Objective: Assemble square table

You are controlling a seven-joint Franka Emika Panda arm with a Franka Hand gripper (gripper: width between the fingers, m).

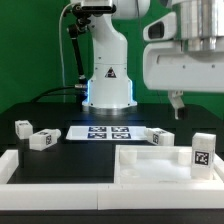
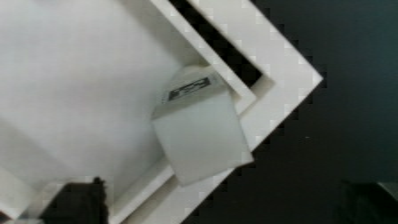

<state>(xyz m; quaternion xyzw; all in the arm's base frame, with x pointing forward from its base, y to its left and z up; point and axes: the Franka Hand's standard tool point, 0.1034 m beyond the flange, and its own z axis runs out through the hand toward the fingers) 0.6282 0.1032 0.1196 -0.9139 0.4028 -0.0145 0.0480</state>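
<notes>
One leg [image 1: 203, 150] stands fitted in the square table top [image 1: 140, 162] corner, it seems, while three loose legs [image 1: 40, 140] await and the gripper [image 1: 178, 102] hangs wide open, empty.

The square top [image 1: 150, 168] and a leg [image 1: 43, 140] looked like smooth white plastic, faintly glossy; the table [image 1: 85, 158] was matt black.

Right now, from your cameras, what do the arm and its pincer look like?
The arm is glossy white with rounded joints. Its base carries a black triangular sticker and a blue glowing ring. Black cables hang beside it on the exterior view's left. The pincer has a bulky white body and dark fingers.
</notes>
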